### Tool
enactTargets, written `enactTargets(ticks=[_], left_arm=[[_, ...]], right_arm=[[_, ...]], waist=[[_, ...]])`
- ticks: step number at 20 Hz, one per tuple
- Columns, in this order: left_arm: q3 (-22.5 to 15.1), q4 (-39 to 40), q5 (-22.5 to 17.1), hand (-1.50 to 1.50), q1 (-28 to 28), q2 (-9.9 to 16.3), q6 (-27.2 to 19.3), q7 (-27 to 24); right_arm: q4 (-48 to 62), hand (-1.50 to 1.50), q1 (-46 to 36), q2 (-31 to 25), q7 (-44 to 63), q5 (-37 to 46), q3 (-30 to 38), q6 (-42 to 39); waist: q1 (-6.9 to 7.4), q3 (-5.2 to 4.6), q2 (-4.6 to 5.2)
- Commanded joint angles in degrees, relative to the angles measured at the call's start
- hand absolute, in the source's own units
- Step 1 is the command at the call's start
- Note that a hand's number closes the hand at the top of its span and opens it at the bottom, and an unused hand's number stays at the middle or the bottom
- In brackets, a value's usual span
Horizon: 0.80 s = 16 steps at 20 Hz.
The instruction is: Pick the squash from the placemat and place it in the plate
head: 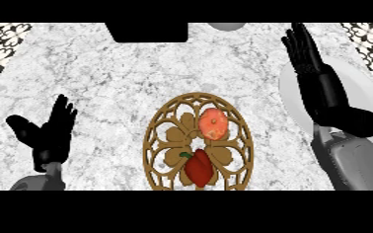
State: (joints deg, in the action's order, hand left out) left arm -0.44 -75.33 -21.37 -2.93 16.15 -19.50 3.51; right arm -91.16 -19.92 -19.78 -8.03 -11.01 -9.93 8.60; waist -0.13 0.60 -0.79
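Note:
An orange squash (pixel 213 124) lies on the upper right part of a round, brown, openwork placemat (pixel 162 143) at the counter's near middle. The white plate (pixel 292 95) sits at the right and is partly covered by my right hand. My right hand (pixel 310 59) is stretched out flat above the plate's far side, fingers straight, holding nothing. It is well to the right of the squash. My left hand (pixel 48 131) rests open at the lower left, fingers up, away from the placemat.
A red bell pepper (pixel 198 170) lies on the placemat's near part, just below the squash. A black box (pixel 147 31) stands at the far edge, with a grey round object (pixel 227 25) beside it. Patterned panels show at both far corners.

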Motion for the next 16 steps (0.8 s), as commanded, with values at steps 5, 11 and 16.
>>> enactTargets(ticks=[5, 11, 16], left_arm=[[-10.0, -1.4, 5.5, 0.0, 1.9, -0.2, 5.3, 4.1], [-14.2, -4.8, 5.3, 0.0, 2.5, -3.1, 7.6, 4.8], [-12.1, -5.0, 4.9, 0.0, 0.5, -2.3, 9.4, 7.7]], right_arm=[[8.0, 1.5, -12.1, -5.9, 6.9, -6.7, 11.1, -6.1], [10.0, -1.5, -3.0, -2.4, 4.5, 11.7, 8.3, 15.1], [1.4, -1.5, 5.0, 0.8, -0.2, 10.1, 6.8, 12.1]], waist=[[0.72, -0.58, 0.97], [-0.04, -0.56, 0.69], [-0.24, -0.6, 0.65]])
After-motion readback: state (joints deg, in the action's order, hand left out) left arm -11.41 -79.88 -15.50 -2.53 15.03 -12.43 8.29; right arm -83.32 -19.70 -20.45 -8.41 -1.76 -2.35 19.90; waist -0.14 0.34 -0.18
